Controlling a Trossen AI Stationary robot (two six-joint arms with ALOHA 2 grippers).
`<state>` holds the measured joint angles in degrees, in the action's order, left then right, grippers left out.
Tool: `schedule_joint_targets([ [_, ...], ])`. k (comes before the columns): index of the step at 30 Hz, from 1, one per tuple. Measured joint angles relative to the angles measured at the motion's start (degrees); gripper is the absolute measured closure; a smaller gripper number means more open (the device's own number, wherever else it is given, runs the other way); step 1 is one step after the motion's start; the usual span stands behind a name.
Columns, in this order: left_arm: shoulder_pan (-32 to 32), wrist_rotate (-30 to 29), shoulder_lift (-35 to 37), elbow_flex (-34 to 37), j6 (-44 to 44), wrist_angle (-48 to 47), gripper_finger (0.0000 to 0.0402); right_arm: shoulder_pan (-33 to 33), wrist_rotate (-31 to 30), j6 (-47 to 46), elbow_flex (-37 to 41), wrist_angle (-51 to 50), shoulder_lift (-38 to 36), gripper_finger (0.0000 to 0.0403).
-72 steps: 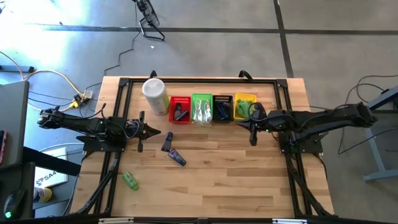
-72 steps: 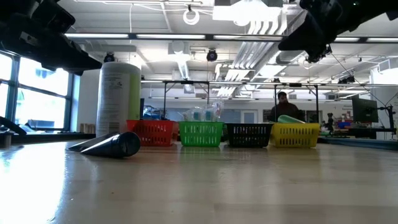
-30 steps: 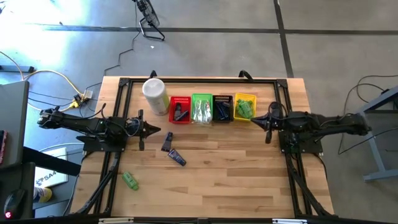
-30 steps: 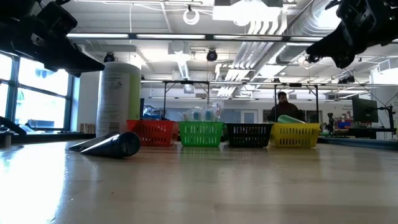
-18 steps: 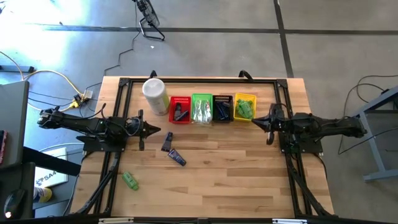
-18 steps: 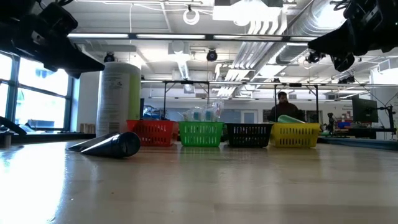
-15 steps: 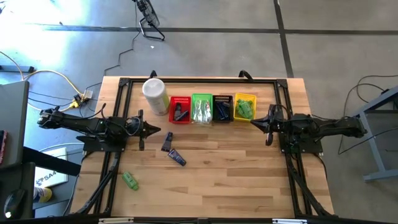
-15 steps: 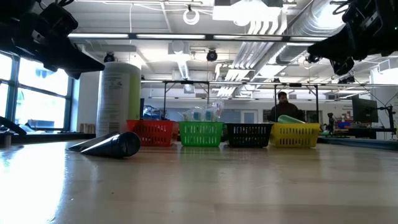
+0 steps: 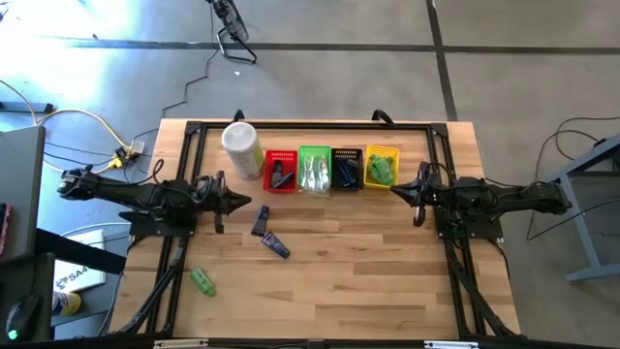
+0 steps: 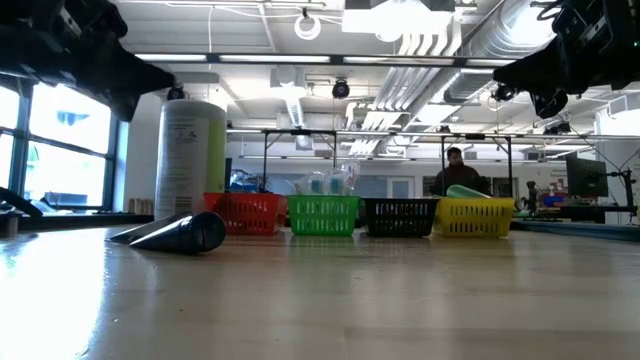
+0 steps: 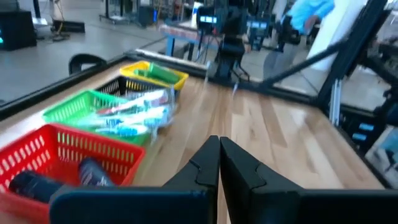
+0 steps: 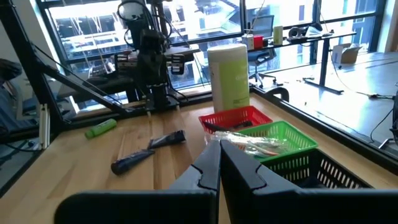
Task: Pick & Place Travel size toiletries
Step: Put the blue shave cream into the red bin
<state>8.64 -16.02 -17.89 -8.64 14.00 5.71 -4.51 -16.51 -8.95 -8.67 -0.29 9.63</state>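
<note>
Two dark tubes [image 9: 260,221] [image 9: 275,244] lie flat on the wood near the table's middle, and one of them [image 10: 170,233] shows in the low view. A green mini bottle [image 9: 202,281] lies toward the near left corner. More toiletries fill the row of baskets: dark tubes in the red one [image 9: 281,170], wrapped sticks in the green one [image 9: 314,169], a green bottle [image 9: 380,171] in the yellow one. My left gripper [image 9: 254,206] is shut in the air just left of the tubes. My right gripper [image 9: 397,191], also shut, hovers near the yellow basket [image 9: 382,155].
A tall white canister [image 9: 240,147] stands left of the red basket. The black basket [image 9: 346,168] sits between the green and yellow ones. A black frame [image 9: 310,126] runs along the table's far side. Bare wood [image 9: 339,281] spreads across the near half.
My right gripper has drawn back from over the yellow basket toward the table's right edge and has kept almost still in the last second. My left arm has shifted slightly, rising a little in the low view. No object has moved.
</note>
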Motion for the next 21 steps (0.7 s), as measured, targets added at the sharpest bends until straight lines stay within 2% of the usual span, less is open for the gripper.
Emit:
schedule_joint_targets([
  [4, 0.0, -0.2, -3.9, 0.0, 0.1, 3.7, 0.0399, 0.0, 0.0, 0.0, 0.0, 0.0, 0.0, 0.04],
  [17, 0.0, -1.7, -24.7, 0.0, 7.6, 17.1, 0.0401, 0.0, 0.2, 0.5, 0.0, -0.1, 0.0, 0.04],
  [21, 0.1, -1.8, -28.9, -2.7, 8.9, 16.2, 0.0401, 0.0, 0.1, 1.5, 0.0, -0.1, 0.0, 0.0401],
])
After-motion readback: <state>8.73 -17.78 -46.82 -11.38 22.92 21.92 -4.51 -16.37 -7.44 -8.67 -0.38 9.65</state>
